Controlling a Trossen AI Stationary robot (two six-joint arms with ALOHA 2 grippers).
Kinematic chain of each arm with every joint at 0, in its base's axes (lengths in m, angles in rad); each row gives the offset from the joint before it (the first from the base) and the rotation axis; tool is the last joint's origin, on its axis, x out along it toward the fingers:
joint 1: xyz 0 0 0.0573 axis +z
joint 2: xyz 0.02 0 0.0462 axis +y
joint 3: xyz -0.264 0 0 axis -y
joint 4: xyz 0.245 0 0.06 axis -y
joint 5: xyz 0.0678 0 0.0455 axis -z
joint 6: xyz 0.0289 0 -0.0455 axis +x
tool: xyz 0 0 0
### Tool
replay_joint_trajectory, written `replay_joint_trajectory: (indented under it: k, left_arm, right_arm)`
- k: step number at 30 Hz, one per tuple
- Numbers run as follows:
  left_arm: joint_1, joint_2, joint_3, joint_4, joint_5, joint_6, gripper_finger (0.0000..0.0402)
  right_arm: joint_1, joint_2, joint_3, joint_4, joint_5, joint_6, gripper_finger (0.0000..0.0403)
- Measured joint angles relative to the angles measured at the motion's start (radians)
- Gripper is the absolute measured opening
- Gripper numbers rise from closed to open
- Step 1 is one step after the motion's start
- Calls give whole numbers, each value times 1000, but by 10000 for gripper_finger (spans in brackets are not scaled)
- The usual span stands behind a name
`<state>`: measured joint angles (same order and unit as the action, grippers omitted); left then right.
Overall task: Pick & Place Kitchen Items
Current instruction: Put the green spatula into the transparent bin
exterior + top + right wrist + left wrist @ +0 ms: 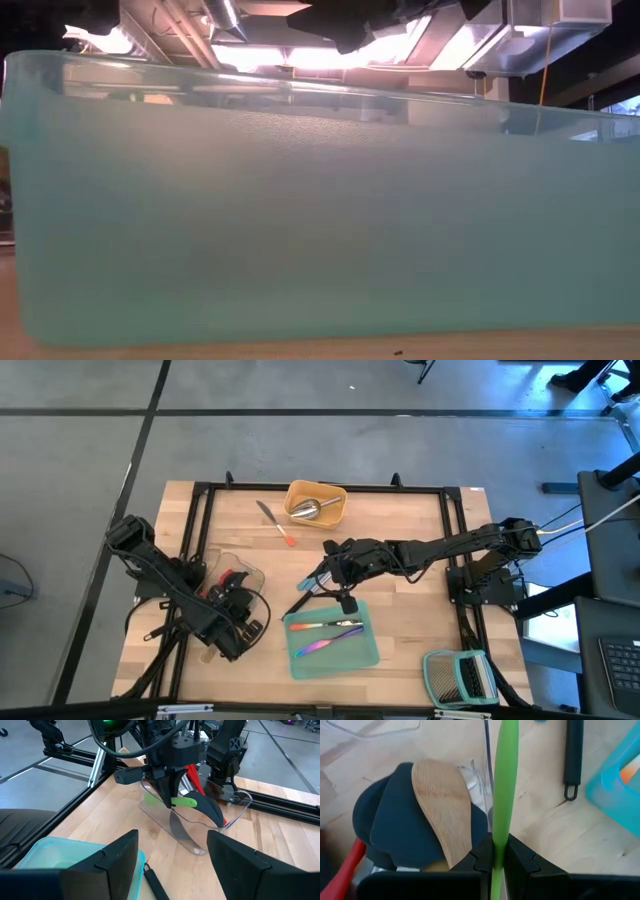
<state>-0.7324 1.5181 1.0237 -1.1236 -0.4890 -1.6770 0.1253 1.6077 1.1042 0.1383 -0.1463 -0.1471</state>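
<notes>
My left gripper hangs over the clear tray, shut on a green utensil. Below it in that tray lie a wooden spoon, black spatulas and a red-handled tool. My right gripper stands open at mid-table with nothing between its fingers, facing the clear tray. A black utensil lies on the table by the teal tray, which holds an orange-handled tool and iridescent cutlery. A steel scoop rests in the yellow tray. My left gripper pinches the green utensil's narrow handle between its two fingers, some way along its length. The fingers come steeply from above. The utensil lies about level over the clear tray; whether it touches the utensils below, I cannot tell.
A steel tool with an orange tip lies on the table left of the yellow tray. A green-framed slatted rack stands at the near right corner. Black frame rails border the table. The teal tray's wall fills the low view.
</notes>
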Motion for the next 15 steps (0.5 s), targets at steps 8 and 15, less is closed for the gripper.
replay_joint_trajectory:
  k: [8, 15]
  left_arm:
    - [1, 0, 0, 0, 21, 0, 19]
    - [1, 0, 0, -1, 3, 19, 33]
  right_arm:
    - [0, 0, 0, 0, 0, 0, 240]
    - [0, 0, 0, 0, 0, 0, 240]
